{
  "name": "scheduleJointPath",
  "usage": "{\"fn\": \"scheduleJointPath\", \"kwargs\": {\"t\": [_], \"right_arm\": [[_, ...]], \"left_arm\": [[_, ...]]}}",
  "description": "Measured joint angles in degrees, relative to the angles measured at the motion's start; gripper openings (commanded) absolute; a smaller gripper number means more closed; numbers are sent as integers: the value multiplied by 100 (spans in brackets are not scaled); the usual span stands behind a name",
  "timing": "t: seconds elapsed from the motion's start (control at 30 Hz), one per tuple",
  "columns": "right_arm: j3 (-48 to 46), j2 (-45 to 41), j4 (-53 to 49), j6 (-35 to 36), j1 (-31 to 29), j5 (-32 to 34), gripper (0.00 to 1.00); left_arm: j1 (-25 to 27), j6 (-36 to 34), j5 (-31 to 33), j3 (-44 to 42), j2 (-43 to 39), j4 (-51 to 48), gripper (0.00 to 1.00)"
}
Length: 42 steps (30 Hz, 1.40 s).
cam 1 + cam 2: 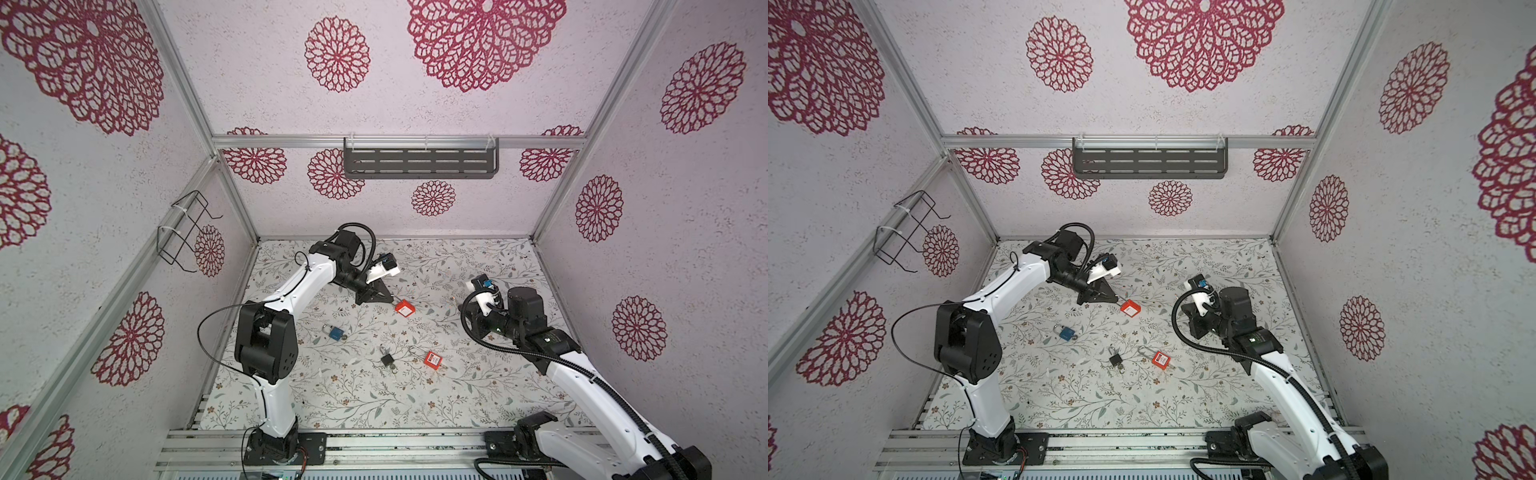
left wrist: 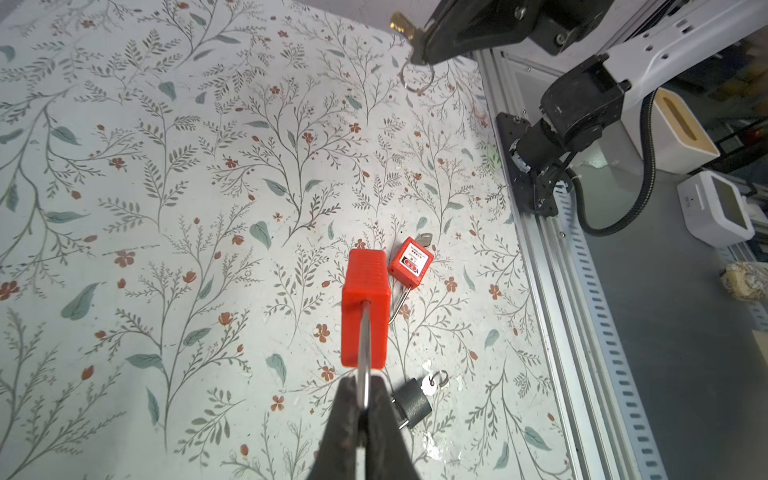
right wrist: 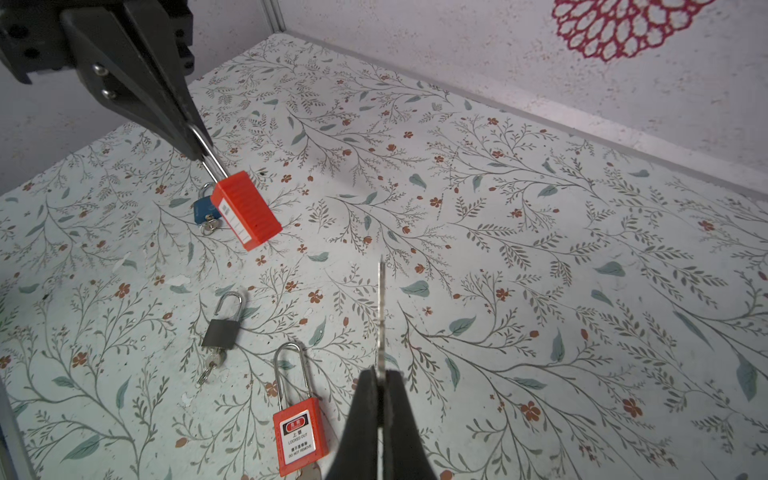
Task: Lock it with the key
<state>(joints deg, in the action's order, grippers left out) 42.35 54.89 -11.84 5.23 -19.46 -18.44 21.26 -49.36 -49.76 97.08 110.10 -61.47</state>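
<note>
My left gripper [image 2: 364, 395] is shut on the steel shackle of a red padlock [image 2: 365, 307], which hangs body-outward above the floral mat. In both top views that padlock [image 1: 404, 308] [image 1: 1129, 308] sits just off the left gripper's tip [image 1: 392, 300]. My right gripper [image 3: 381, 376] is shut on a key [image 3: 381, 316], seen edge-on with the blade pointing away from the jaws. The key's tip is well short of the held padlock [image 3: 247, 212]. In the left wrist view the right gripper [image 2: 419, 45] shows a brass key head and a dangling ring.
On the mat lie a second red padlock [image 1: 432, 359] with a key in it, a black padlock [image 1: 387, 360] with keys, and a blue padlock [image 1: 336, 332]. A dark shelf [image 1: 419, 162] hangs on the back wall and a wire basket [image 1: 187, 232] on the left wall.
</note>
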Motion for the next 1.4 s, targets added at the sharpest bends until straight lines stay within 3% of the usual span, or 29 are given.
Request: {"fn": "scheduleJointPath", "kwargs": {"t": [0.3, 0.63, 1.03, 1.4], "right_arm": [[-487, -505, 304, -632, -136, 498, 0], [-817, -833, 588, -994, -293, 627, 0], [-1005, -785, 658, -1394, -411, 686, 0], [-1027, -693, 697, -1589, -437, 691, 0]], "left_arm": [[238, -63, 448, 730, 728, -546, 0], [780, -164, 1362, 2068, 2035, -1016, 0], [1049, -212, 2024, 2695, 2625, -1274, 0], [1233, -302, 2052, 2846, 2767, -1499, 0]]}}
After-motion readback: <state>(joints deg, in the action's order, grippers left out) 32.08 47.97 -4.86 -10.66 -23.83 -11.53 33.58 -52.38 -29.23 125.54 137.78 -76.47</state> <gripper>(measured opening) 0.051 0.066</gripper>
